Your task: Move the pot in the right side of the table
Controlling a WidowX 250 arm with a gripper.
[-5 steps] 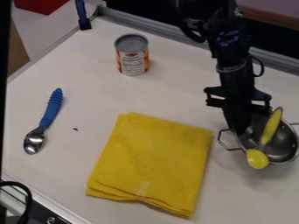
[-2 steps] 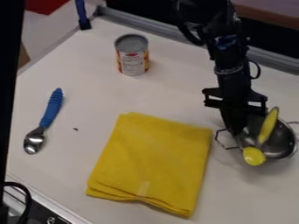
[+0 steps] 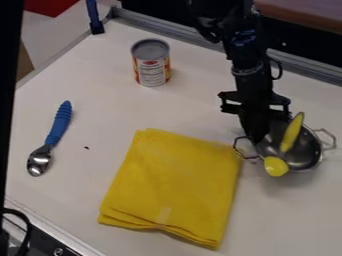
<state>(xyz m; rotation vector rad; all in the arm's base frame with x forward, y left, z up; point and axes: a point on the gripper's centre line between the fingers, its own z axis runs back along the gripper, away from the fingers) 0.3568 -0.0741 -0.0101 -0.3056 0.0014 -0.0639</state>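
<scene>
One cam, set above a white table (image 3: 100, 115) & looking down at a slant, approx. midway btwn. overhead and side-on: both the lid and the front label of the can (image 3: 151, 62), upper ctr. of the frame, were visible. It faced the far metal rail (image 3: 304, 65), which ran at an angle from upper L of the frame to the R edge, so the table sat askew. The arm (image 3: 252, 75) came in from the top edge, roughly opp. the cam. View was fairly close: the tabletop took up most of the frame, w/ the pot (image 3: 305, 150) at ctr. R & its inside in sight. A dark upright strip (image 3: 8, 100) cut off the L edge.
</scene>
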